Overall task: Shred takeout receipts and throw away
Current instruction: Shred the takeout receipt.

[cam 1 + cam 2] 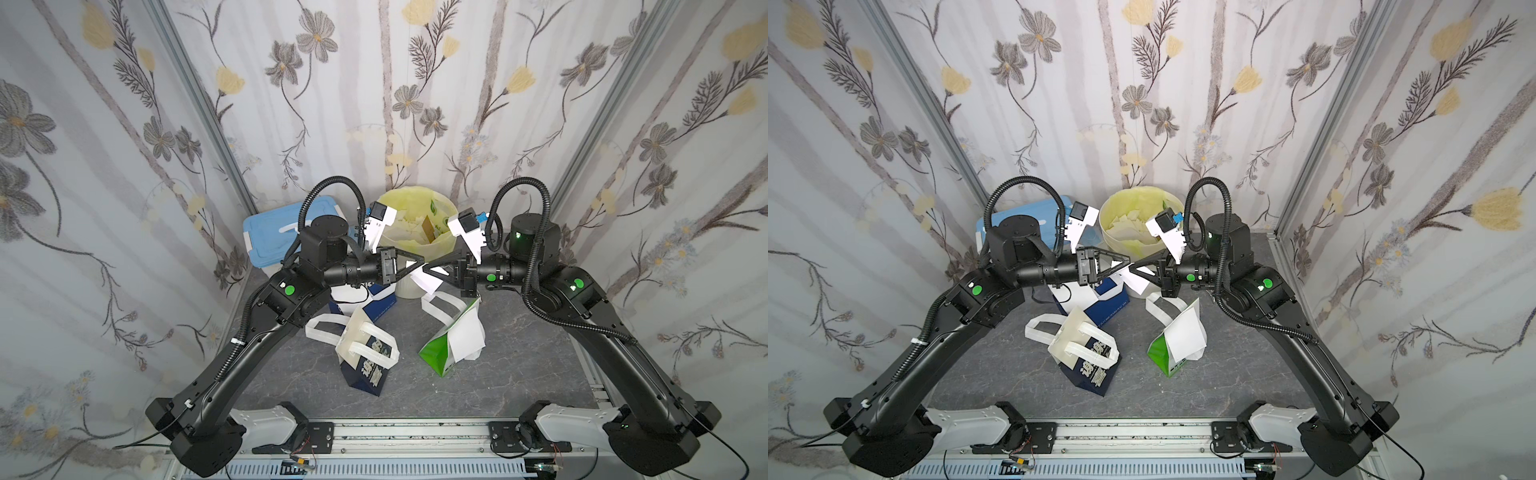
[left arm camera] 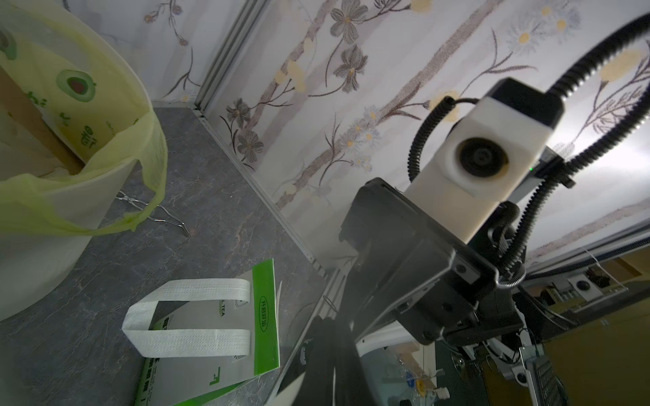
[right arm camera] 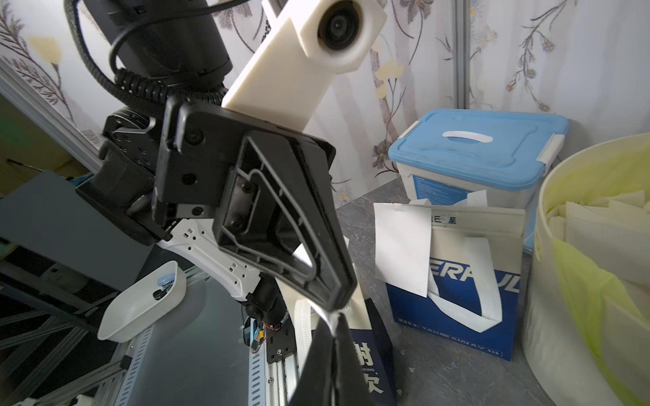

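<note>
Ringing the pinched receipt (image 1: 426, 282) are navy bags (image 1: 368, 372), green bag (image 1: 436, 353), bin (image 1: 1115, 245).

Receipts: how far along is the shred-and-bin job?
Done: torn pieces lie in the bin. In hand: left gripper and right gripper are both shut on one receipt near the bin. To do: a whole sheet on the green-and-white bag; another sheet on the blue bag.

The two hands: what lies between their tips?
A white receipt, pinched by the left hand and the right hand; both top views show it.
</note>
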Available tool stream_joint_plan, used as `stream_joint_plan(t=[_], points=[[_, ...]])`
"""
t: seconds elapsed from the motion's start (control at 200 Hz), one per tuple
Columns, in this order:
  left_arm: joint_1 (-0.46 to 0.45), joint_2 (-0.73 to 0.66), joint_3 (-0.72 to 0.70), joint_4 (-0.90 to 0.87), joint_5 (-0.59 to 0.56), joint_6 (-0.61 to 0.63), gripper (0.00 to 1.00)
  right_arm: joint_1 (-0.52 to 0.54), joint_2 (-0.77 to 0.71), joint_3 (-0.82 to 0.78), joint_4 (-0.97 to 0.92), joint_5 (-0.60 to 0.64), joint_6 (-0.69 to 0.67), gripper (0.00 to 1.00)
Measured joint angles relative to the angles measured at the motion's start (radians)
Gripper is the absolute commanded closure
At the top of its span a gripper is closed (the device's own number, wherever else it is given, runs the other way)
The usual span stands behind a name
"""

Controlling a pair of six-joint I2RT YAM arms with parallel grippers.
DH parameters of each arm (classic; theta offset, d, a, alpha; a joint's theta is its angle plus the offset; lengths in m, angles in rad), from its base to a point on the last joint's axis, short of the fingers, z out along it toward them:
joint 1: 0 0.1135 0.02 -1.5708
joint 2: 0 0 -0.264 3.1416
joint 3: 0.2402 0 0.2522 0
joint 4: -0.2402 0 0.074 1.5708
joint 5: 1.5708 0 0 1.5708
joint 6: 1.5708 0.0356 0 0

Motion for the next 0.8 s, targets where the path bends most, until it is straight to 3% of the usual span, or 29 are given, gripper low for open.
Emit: stream_joint_plan(t=[0.165, 0.3, 0.49, 0.664, 0.739, 0.799], points=[[-0.006, 0.001, -0.016, -0.095, -0.184, -0.095, 1.0, 0.078, -0.073, -0.003, -0.01, 0.191, -0.124, 1.0], [-0.012, 0.031, -0.022, -0.168, -0.29, -0.126, 1.0, 0.135, -0.182, -0.063, 0.063, 0.257, -0.243, 1.0], [-0.013, 0.041, -0.002, -0.19, -0.386, -0.123, 1.0, 0.135, -0.269, -0.2, 0.249, 0.372, -0.246, 1.0], [-0.01, 0.036, 0.026, -0.126, -0.493, -0.098, 1.0, 0.01, -0.047, -0.122, 0.391, 0.546, -0.111, 1.0], [-0.008, 0.026, 0.017, -0.095, -0.538, -0.098, 1.0, -0.035, 0.093, -0.023, 0.407, 0.604, -0.044, 0.94], [-0.005, 0.019, 0.003, -0.07, -0.566, -0.098, 1.0, -0.056, 0.209, 0.073, 0.42, 0.639, -0.001, 0.78]])
